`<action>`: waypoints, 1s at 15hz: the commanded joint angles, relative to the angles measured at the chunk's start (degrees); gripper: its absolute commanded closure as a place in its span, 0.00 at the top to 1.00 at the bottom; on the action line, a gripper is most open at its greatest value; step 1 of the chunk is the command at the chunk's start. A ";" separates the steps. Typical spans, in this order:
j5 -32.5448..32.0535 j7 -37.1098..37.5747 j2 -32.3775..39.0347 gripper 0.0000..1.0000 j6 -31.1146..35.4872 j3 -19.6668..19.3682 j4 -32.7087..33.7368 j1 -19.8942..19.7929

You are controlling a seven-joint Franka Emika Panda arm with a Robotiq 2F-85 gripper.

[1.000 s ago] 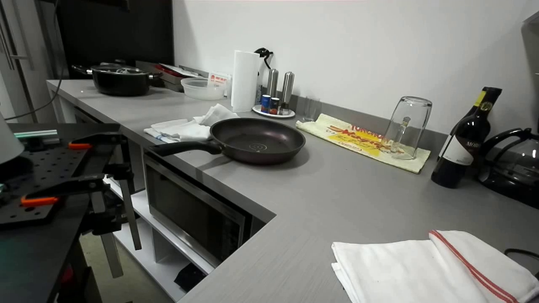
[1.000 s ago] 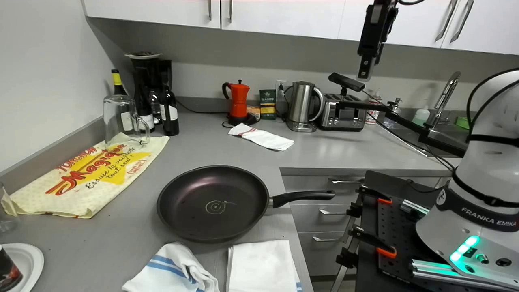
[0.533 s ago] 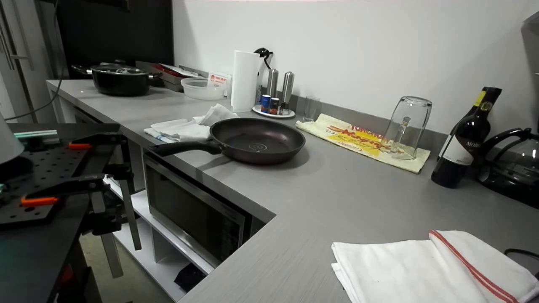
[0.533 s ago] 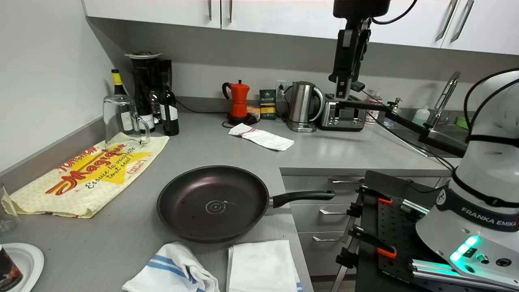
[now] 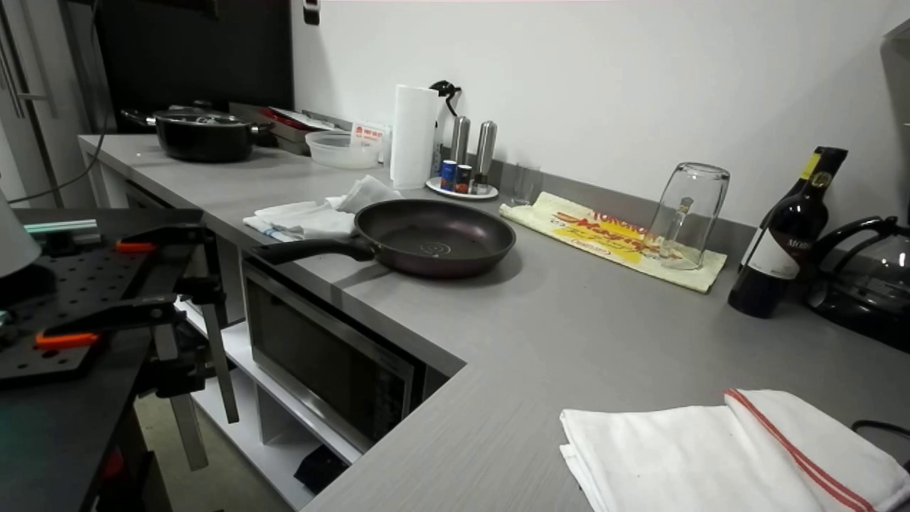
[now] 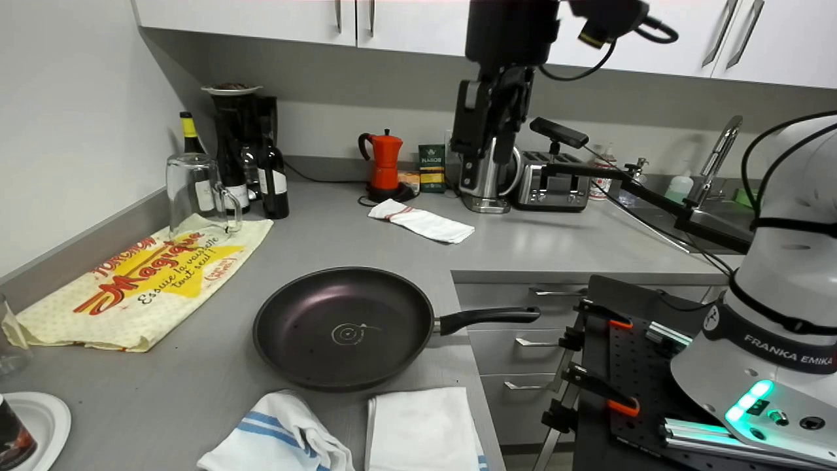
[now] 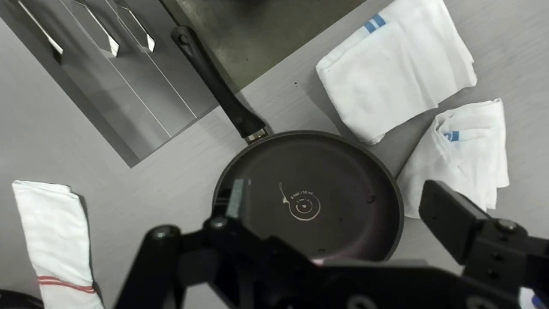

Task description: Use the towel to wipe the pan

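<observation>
The dark frying pan sits on the grey counter in both exterior views (image 5: 434, 245) (image 6: 346, 327) and in the wrist view (image 7: 304, 171). Two white towels with blue stripes lie beside it: a crumpled one (image 6: 278, 435) (image 7: 459, 163) and a folded one (image 6: 422, 428) (image 7: 394, 73). A folded white towel with red stripes (image 5: 711, 455) (image 6: 425, 224) (image 7: 55, 236) lies farther along the counter. My gripper (image 6: 485, 167) (image 7: 339, 201) is open and empty, high above the counter. In the wrist view its fingers are wide apart over the pan and the crumpled towel's edge.
A yellow printed cloth (image 6: 150, 288) bears an upturned glass mug (image 6: 203, 196) by the wall. Wine bottles (image 6: 271, 176), a red moka pot (image 6: 386, 160), a kettle (image 6: 487, 190) and a toaster (image 6: 556, 186) stand at the back. A paper plate (image 6: 49, 425) is at the near left.
In an exterior view my gripper has moved left and down from the upper right. Its tip now shows at the top edge of an exterior view. The pan and towels have not moved.
</observation>
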 commanded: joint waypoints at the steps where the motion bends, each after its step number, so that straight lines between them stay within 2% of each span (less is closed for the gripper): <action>1: -0.93 4.79 12.20 1.00 6.74 1.19 4.03 0.63; 4: -1.97 7.81 21.62 1.00 12.71 0.90 6.98 1.70; 8: -3.93 10.58 33.50 1.00 18.18 -1.06 13.08 5.23; 11: -5.04 11.82 39.79 1.00 20.56 -3.80 17.52 8.92; 15: -8.97 14.94 44.74 1.00 23.07 -7.99 20.57 14.18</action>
